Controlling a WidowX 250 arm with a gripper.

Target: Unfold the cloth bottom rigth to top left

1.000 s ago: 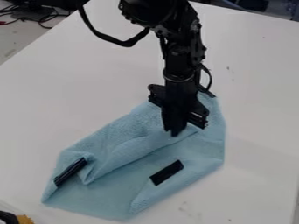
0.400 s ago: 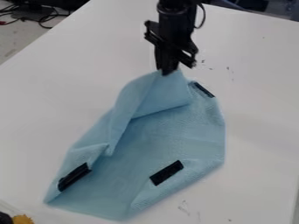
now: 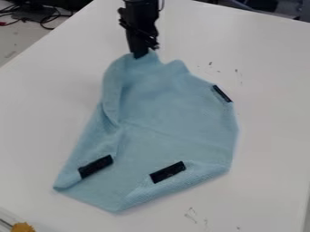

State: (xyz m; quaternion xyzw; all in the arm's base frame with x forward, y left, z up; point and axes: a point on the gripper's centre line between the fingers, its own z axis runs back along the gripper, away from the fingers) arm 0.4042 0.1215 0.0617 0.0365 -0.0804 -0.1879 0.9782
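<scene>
The gripper hangs at the upper left of centre, shut on the top edge of the light blue cloth. That edge is lifted toward the table's far side, and the cloth lies spread below it. Its left side is bunched in a soft fold running down from the gripper. Along the lower right and lower left the edges are folded inward. Black strips lie on the cloth: one at lower left, one at lower centre, and one at the upper right edge.
The white table surrounds the cloth, with small dark marks on its surface. An orange-yellow object stands at the bottom left corner. Dark cables lie beyond the table's far left edge.
The gripper has moved up and left, pulling the held cloth edge with it. The cloth's upper part has opened out, and its lower left tip has shifted slightly up and right.
</scene>
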